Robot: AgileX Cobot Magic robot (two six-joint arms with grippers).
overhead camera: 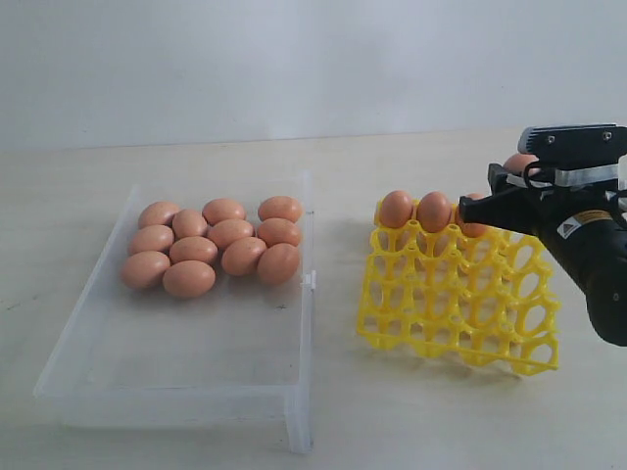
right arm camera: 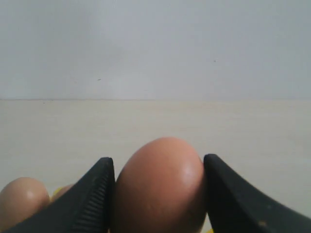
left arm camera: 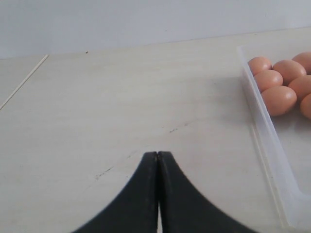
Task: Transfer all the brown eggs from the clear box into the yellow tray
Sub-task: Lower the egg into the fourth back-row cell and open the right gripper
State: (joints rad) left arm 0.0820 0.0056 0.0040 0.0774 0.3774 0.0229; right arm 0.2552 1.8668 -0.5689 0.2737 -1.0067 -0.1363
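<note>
Your right jaws are clamped on a brown egg (right arm camera: 160, 187), long axis upright, over the yellow tray's (overhead camera: 370, 294) far right corner cup. Your left jaws rest together.

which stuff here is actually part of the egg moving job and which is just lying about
Part of the job:
smooth orange-brown oval eggs in the shallow transparent plastic box; bright yellow lattice egg tray with three seated eggs; right end effector gripping a fourth brown egg.

Just there:
left end effector, shut, over the pale tabletop; plain white wall.
</note>
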